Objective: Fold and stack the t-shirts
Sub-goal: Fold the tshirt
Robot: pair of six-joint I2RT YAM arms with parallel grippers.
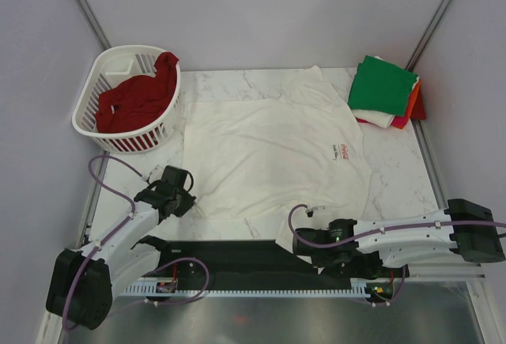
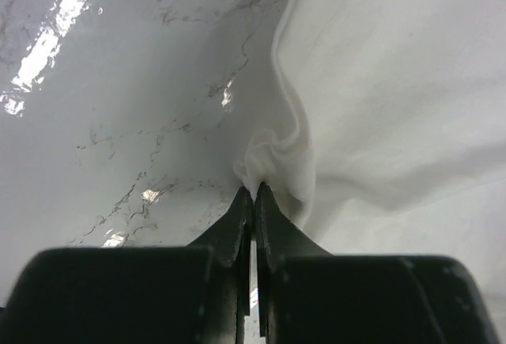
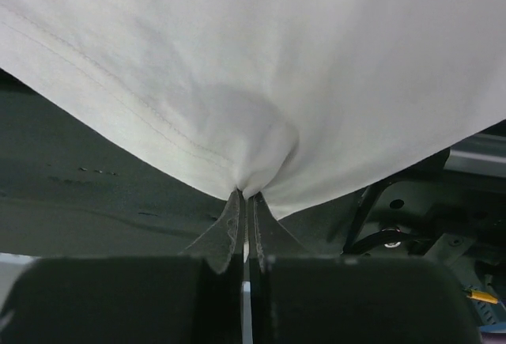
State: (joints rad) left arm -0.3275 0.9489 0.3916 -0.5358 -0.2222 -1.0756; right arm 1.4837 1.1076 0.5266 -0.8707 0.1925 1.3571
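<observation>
A white t-shirt [image 1: 269,154] with a small red Coca-Cola print [image 1: 344,152] lies spread across the marble table. My left gripper [image 1: 188,195] is shut on a bunched fold of its left near edge [image 2: 273,162]; the tips [image 2: 253,190] meet on the cloth. At the front of the table my right gripper [image 1: 304,241] is shut on the shirt's near hem [image 3: 261,146], its tips [image 3: 246,195] pinching the fabric over the dark edge. A folded stack with a green t-shirt [image 1: 383,83] on top sits at the back right. A dark red t-shirt [image 1: 138,99] lies in the basket.
The white slatted basket [image 1: 118,59] stands at the back left. A black strip [image 1: 229,253] and a cable tray [image 1: 261,287] run along the near edge between the arm bases. Grey walls close in the table on three sides.
</observation>
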